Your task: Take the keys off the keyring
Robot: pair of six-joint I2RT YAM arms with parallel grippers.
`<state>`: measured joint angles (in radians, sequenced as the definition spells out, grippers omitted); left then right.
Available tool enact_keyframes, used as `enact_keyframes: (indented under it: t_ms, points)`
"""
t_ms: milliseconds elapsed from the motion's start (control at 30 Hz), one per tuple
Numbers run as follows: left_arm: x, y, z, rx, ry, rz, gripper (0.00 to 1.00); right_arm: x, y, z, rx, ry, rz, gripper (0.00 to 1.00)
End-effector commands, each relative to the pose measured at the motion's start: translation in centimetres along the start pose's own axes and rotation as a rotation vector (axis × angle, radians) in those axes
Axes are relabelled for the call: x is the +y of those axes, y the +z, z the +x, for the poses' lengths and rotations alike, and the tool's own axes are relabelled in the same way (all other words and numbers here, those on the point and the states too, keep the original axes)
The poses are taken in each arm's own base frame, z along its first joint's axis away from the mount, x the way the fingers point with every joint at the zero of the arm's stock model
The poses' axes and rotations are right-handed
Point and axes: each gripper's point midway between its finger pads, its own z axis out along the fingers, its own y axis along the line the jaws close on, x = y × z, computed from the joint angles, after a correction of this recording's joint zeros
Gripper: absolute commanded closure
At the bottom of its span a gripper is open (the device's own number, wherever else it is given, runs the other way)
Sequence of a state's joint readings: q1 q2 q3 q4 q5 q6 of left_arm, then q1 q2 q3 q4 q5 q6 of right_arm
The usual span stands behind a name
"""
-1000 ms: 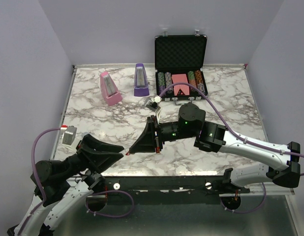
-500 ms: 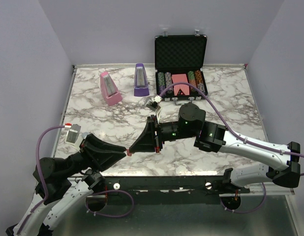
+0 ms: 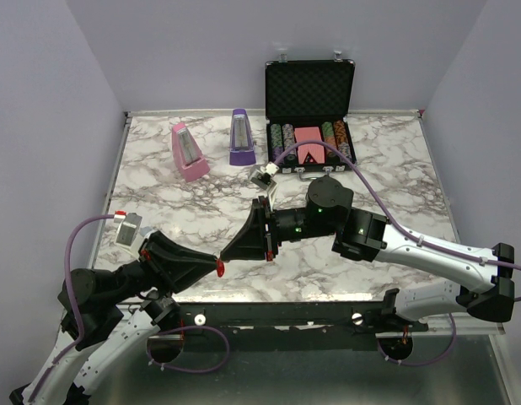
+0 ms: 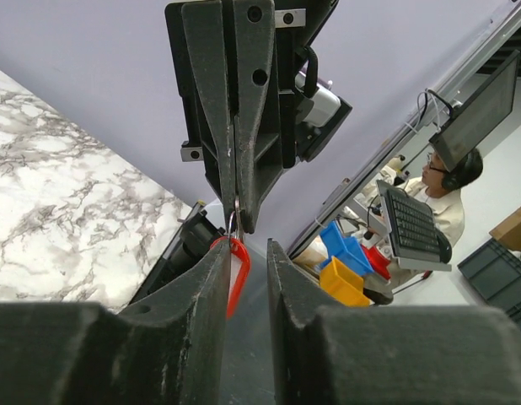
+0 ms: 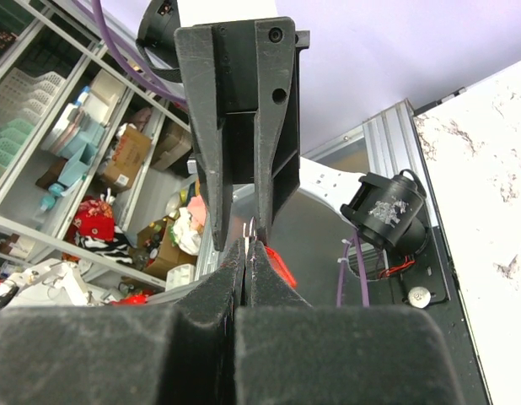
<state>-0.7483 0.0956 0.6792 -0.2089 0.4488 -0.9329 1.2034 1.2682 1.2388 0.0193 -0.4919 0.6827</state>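
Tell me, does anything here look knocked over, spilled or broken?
Nothing stands out. The pink metronome and purple metronome stand upright, the chip case sits open, and the red keyring is held by the right gripper.

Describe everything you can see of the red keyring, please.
The keyring is a small, bright red oblong loop, plastic by its look, with a thin metal ring at its upper end. It is held in the air, off the marble. The right gripper is shut on the metal ring. The red loop sits between the fingers of the left gripper, against one finger, with a gap to the other.
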Motion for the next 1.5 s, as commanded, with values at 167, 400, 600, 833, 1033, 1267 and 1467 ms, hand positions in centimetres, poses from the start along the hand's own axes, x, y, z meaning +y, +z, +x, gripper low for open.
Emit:
enact_keyframes:
  t_ms: [167,400,600,833,1033,1267,1467]
  points:
    - [-0.5,0.2,0.0,0.011,0.006,0.029,0.76,0.4,0.5,-0.9,-0.034,-0.005,-0.016,0.99]
    - [-0.5,0.4,-0.1,0.011,0.008,0.031,0.84,0.3,0.4,-0.6,-0.030,0.000,-0.018,0.99]
    - [-0.6,0.5,-0.3,0.009,0.015,0.037,1.00,0.6,0.3,-0.3,-0.017,0.001,-0.034,0.99]
    - [-0.7,0.3,0.0,0.052,0.046,0.012,1.00,0.6,0.1,0.5,0.025,0.006,-0.036,0.99]
    - [-0.7,-0.1,0.7,0.140,0.078,-0.023,1.00,0.6,-0.3,1.4,0.078,0.010,-0.027,0.99]
    - [-0.2,-0.7,2.0,0.260,0.100,-0.073,1.00,0.7,-0.5,2.5,0.144,0.022,-0.036,0.99]
    - [1.2,-0.9,2.7,0.313,0.103,-0.134,1.00,0.4,-0.2,3.0,0.172,0.036,-0.036,0.99]
